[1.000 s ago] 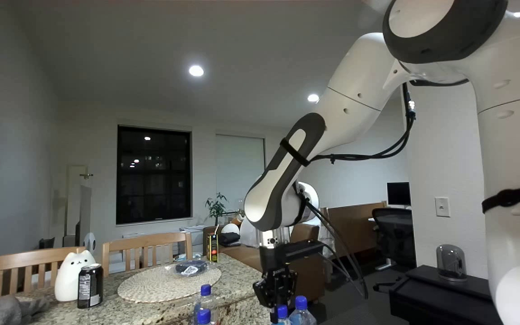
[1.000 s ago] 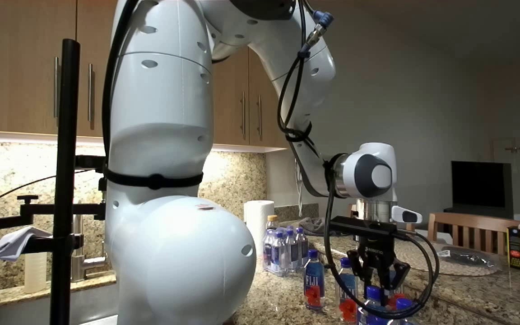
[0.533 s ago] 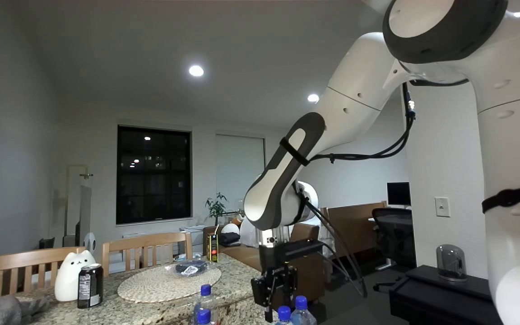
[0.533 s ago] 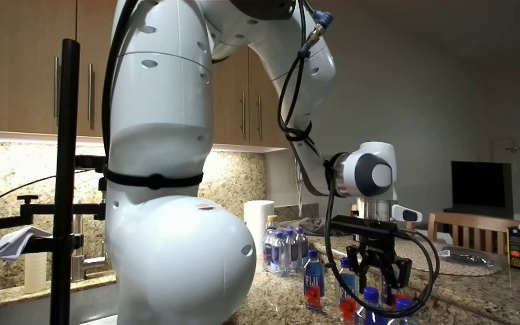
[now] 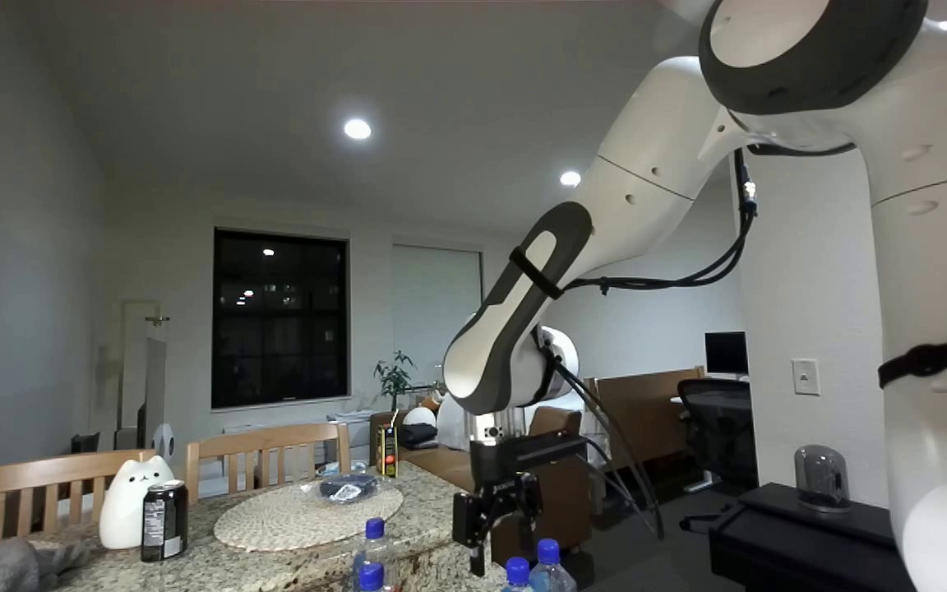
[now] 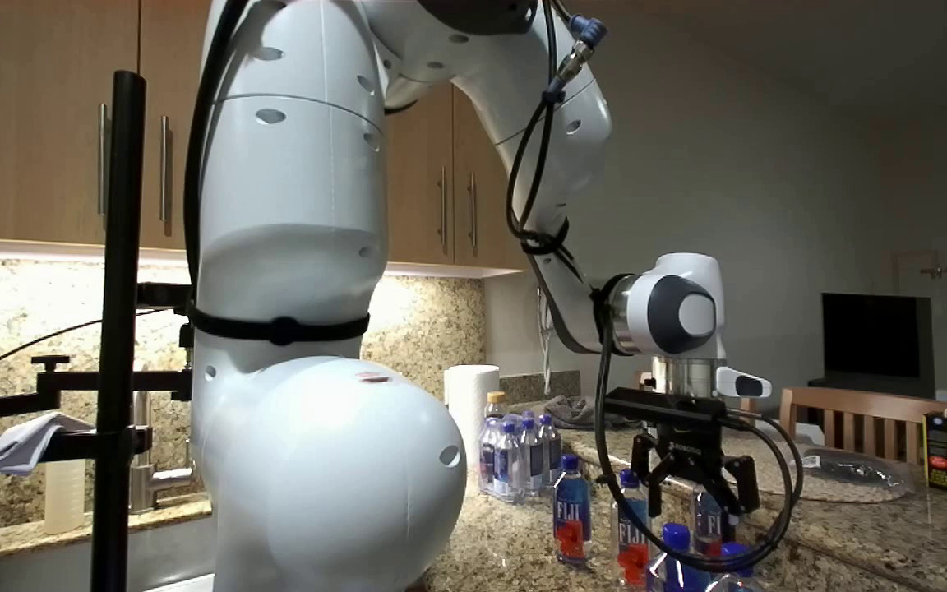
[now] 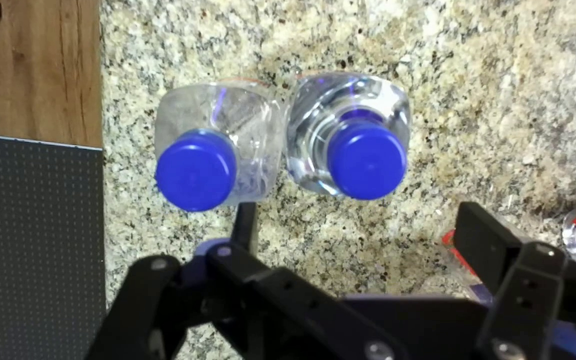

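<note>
While my black fingers (image 7: pixel 483 245) stand spread, far wider than a second ago, I hold them slightly higher, near two clear, squarish, blue-capped plastic bottles (image 7: pixel 220 145) (image 7: pixel 350 137).

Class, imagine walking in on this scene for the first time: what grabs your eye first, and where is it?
The white robot arm dominates both exterior views, its black gripper hanging open over the speckled counter. In the wrist view, the bright blue caps of two clear bottles leap out on either side of centre. At the lower left of an exterior view, a white cat figure stands partly behind a black can.
</note>
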